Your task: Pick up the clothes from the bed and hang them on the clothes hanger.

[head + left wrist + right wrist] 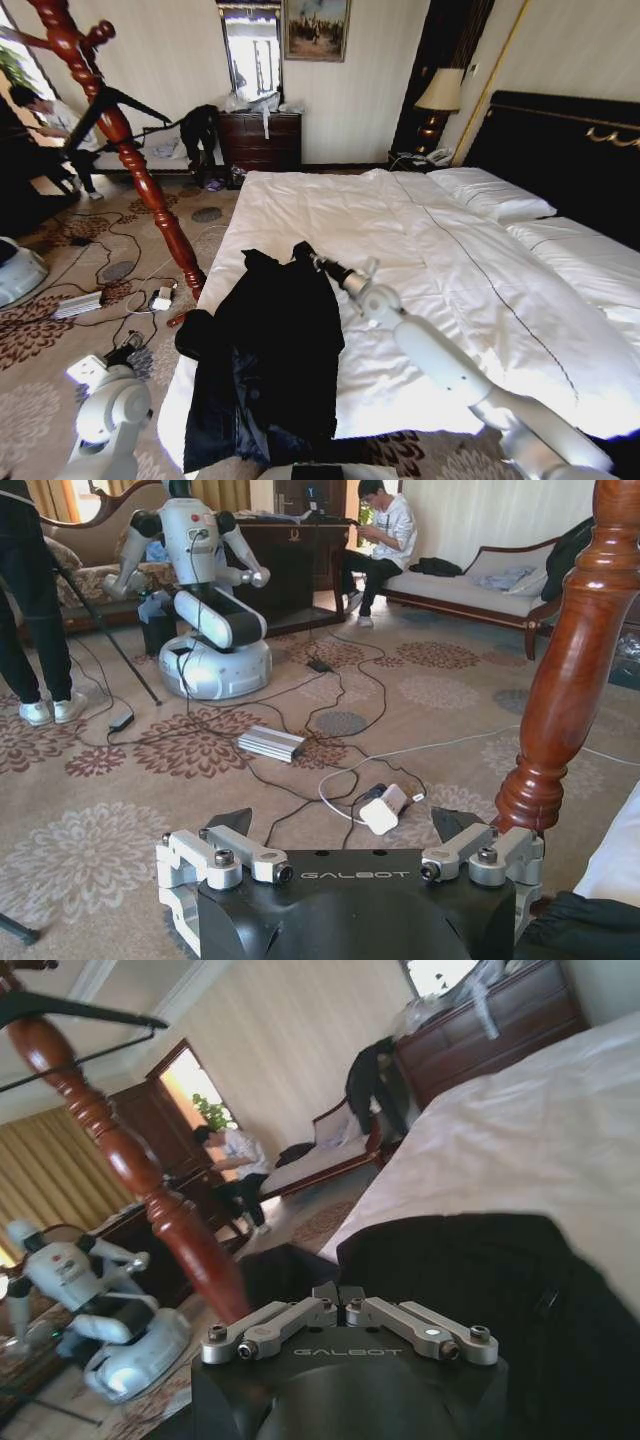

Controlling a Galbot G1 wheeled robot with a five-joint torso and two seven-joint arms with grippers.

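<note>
Head view shows the right hand at the black coat's collar on the bed, fingers pinched together in the right wrist view, while the left wrist view shows the left hand spread wide.

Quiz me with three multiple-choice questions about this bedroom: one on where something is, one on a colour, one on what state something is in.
1. Where does the black coat lie?
A) on the pillows
B) on the bed, near its foot end
C) on the carpet

2. What colour is the coat stand?
A) red-brown
B) white
C) green

3. How are the left gripper fingers set?
A) shut tight
B) spread apart, holding nothing
C) clamped on a cable

Answers:
1 B: the coat is spread on the white duvet, with the right gripper at its top end.
2 A: its glossy turned post is red-brown wood.
3 B: the left wrist view shows them wide apart, with carpet between.
</note>
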